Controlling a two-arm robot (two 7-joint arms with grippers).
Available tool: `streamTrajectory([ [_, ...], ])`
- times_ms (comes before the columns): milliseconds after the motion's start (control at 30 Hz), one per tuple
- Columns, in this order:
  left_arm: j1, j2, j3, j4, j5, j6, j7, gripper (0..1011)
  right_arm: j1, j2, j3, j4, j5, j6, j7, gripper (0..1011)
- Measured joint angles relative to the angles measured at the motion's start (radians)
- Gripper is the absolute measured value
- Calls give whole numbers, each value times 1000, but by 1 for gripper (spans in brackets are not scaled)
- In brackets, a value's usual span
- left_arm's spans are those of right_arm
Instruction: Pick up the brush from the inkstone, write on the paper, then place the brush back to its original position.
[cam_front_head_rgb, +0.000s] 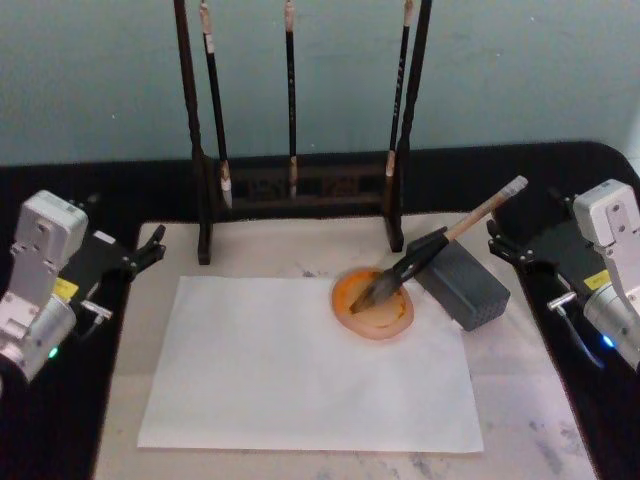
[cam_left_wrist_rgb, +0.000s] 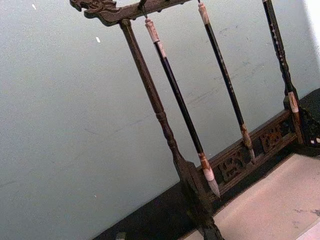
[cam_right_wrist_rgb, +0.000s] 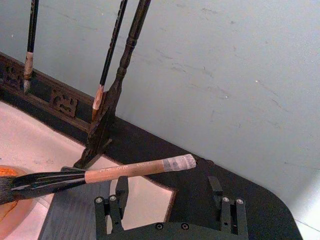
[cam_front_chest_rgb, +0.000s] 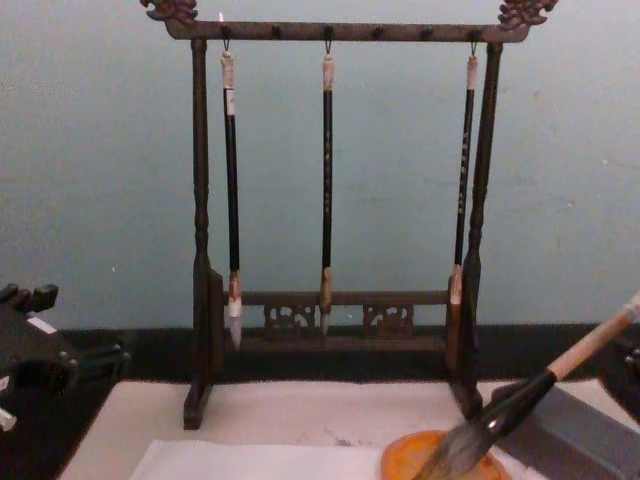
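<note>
1. Right gripper (cam_right_wrist_rgb: 170, 202) hangs released and empty, its two fingers well apart. It sits just behind the brush (cam_right_wrist_rgb: 125, 172) handle, not touching it.
2. In the head view the brush lies slanted. Its tuft rests in the orange dish (cam_front_head_rgb: 390, 320) and its handle is propped on the grey block (cam_front_head_rgb: 470, 290), so the tail end sticks up free, probably to give the gripper something to close on.
3. The dish overlaps the far right corner of the paper (cam_front_head_rgb: 300, 370), which keeps the brush near the writing area. The sheet looks blank, so writing seems not yet begun.
4. The right arm is at the table's right edge with its wrist low and its gripper (cam_front_head_rgb: 500, 243) aimed inward at the handle end. It appears lined up for the pick.
5. The left gripper (cam_front_head_rgb: 152, 243) is parked at the left edge, well apart from the paper, and faces the rack (cam_left_wrist_rgb: 150, 95) of thin brushes.
</note>
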Motion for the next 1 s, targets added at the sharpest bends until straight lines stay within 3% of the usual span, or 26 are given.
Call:
streamTrajectory([
  [1000,0,0,0,0,0,0,0,1010,0,0,0,0,0,0,0,1000],
])
